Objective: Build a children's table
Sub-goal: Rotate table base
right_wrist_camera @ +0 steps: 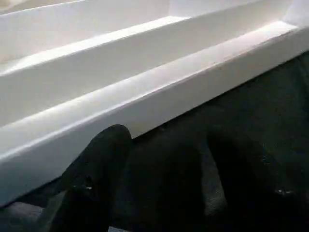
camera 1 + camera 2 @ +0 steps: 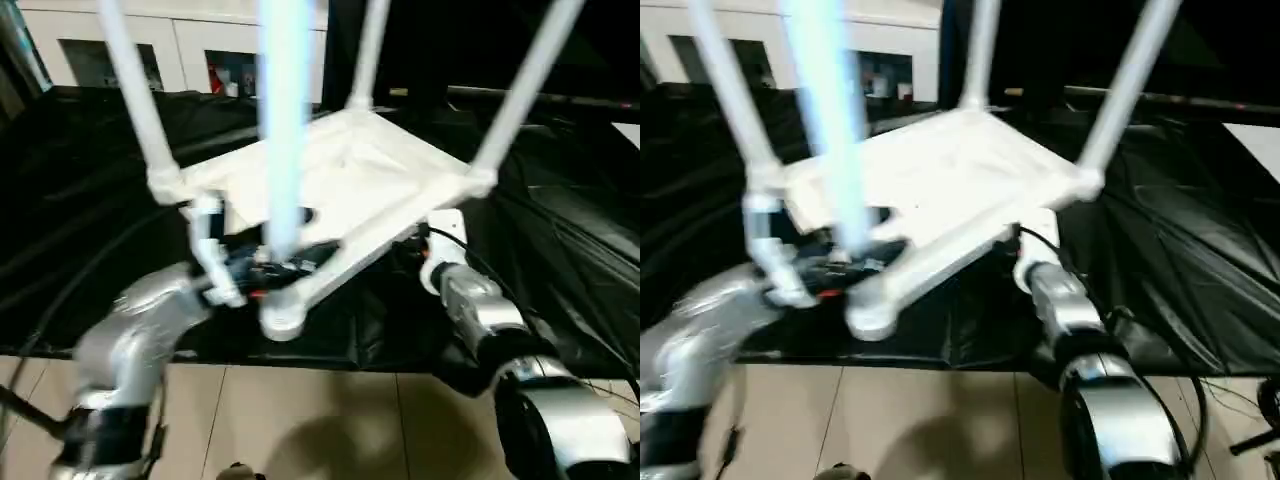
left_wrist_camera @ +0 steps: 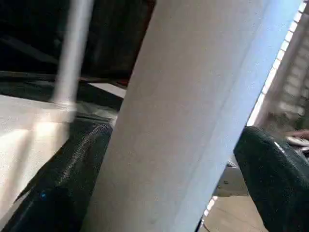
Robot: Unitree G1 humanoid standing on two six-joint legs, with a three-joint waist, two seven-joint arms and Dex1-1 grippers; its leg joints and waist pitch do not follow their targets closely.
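We are seeing the tabletop [image 2: 340, 190] lying underside up on the black-draped worktop [image 2: 90, 200], all four legs [image 2: 525, 85] standing in its corner sockets. The left claw [image 3: 164, 159] is standing wide apart around the nearest leg [image 2: 283, 130], apparently not clamping it. The right claw [image 1: 164, 179] is sitting open beside the tabletop's rim, holding nothing.

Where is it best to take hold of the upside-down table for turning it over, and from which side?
Probably at the tabletop edge rail, approached from the robot's near side. The rail is straight, thin and overhangs the black cloth. The left end effector already straddles the near leg by its socket; the right end effector sits at the rail.
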